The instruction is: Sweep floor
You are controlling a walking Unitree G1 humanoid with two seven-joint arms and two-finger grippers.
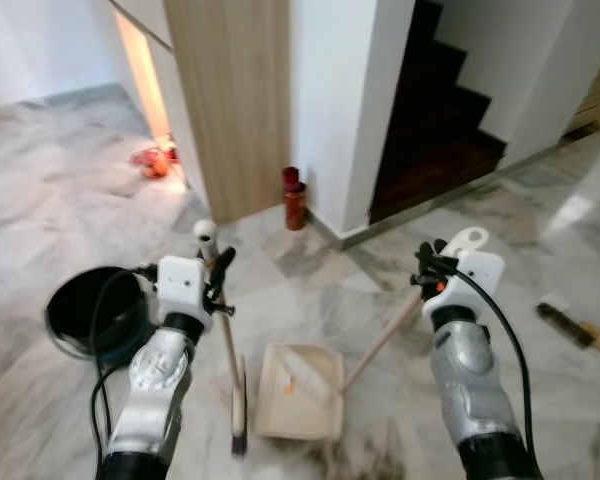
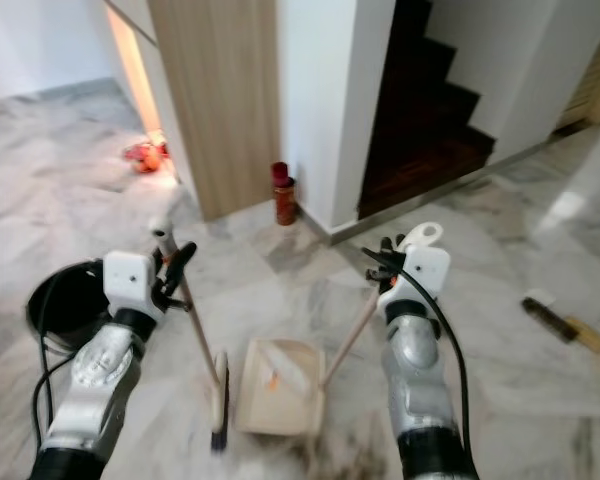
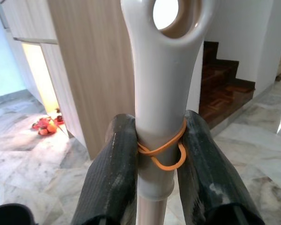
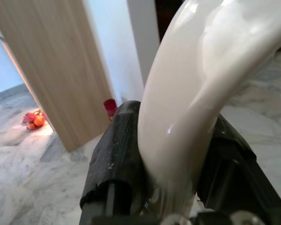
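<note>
Left gripper: clamped on the white plastic grip of the wooden-handled broom, black fingers pressed on either side just below the hanging hole; orange rubber band looped round the grip between them.
Broom: near upright, dark bristle head down on the grey-veined marble floor, just left of the dustpan.
Right gripper: closed on the curved white plastic top of the dustpan's handle, held at the robot's right, in front of it.
Cream plastic dustpan with a long wooden handle: pan flat on the floor between the two arms, handle slanting up and right into the right gripper; small orange scrap lying in the pan.
Black round bin: on the floor beside the left arm.
Red cylindrical can: standing at the foot of the light wood panel wall.
Red and orange clutter: on the floor by the lit opening, well apart from the broom.
Dark wooden staircase: behind the white wall corner.
Dark brush: lying on the floor far right.
</note>
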